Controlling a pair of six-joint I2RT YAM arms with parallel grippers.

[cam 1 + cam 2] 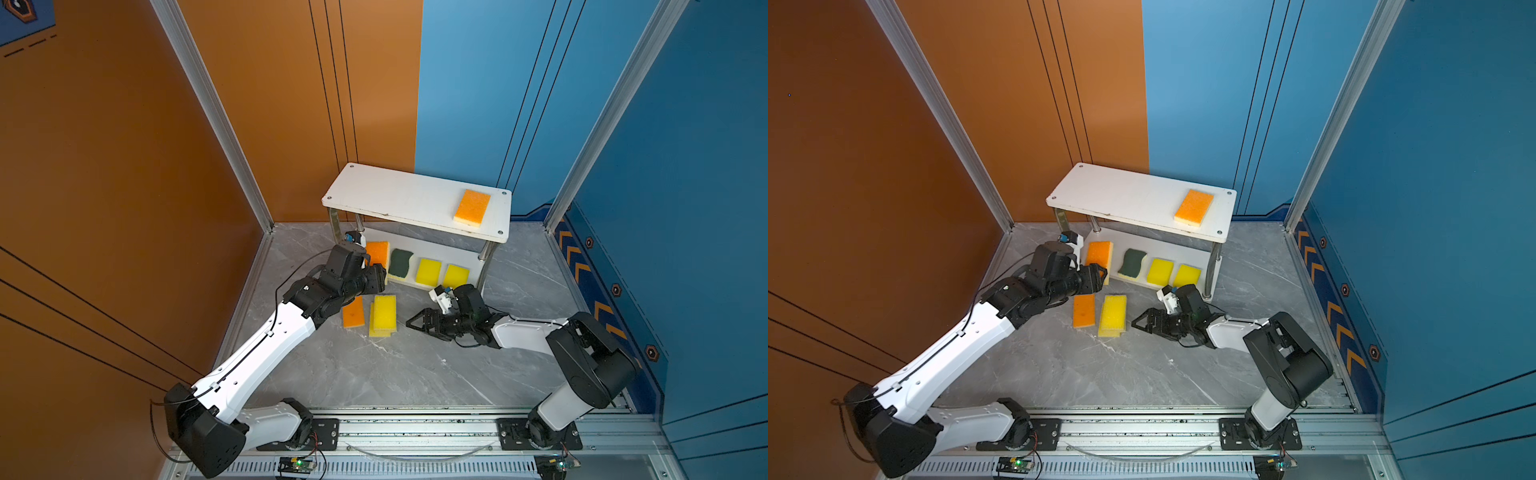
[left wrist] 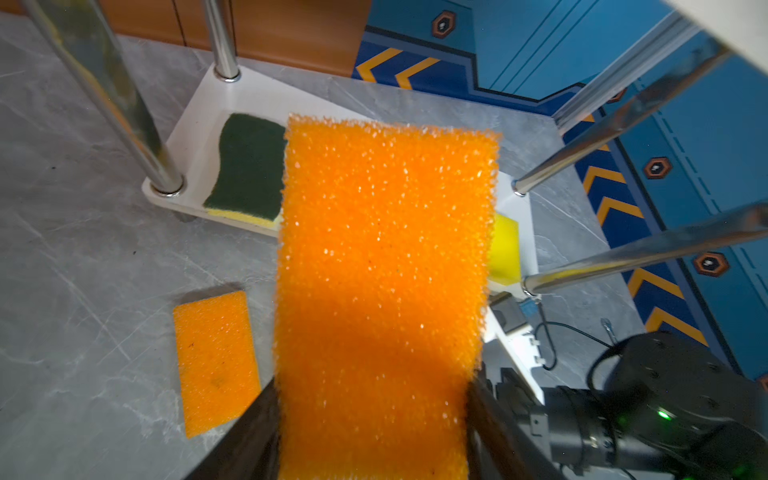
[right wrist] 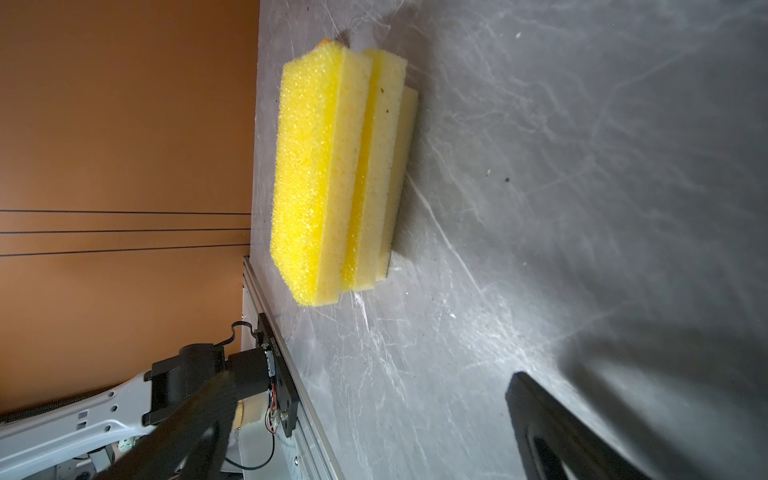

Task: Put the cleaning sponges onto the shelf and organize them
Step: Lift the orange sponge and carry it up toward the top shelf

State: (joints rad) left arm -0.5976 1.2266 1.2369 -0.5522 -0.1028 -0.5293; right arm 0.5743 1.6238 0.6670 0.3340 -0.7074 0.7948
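Sponges (image 1: pixel 472 207), shelf (image 1: pixel 399 195): no readable writing; left claw (image 2: pixel 374 415) grips an orange one.

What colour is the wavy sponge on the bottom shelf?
Dark green on top of a yellow base; the wavy sponge shows best in the left wrist view.

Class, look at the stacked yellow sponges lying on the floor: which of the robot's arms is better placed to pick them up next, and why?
Probably the right. The right hand is open, empty and faces the yellow stack; the left hand already holds an orange sponge at the shelf.
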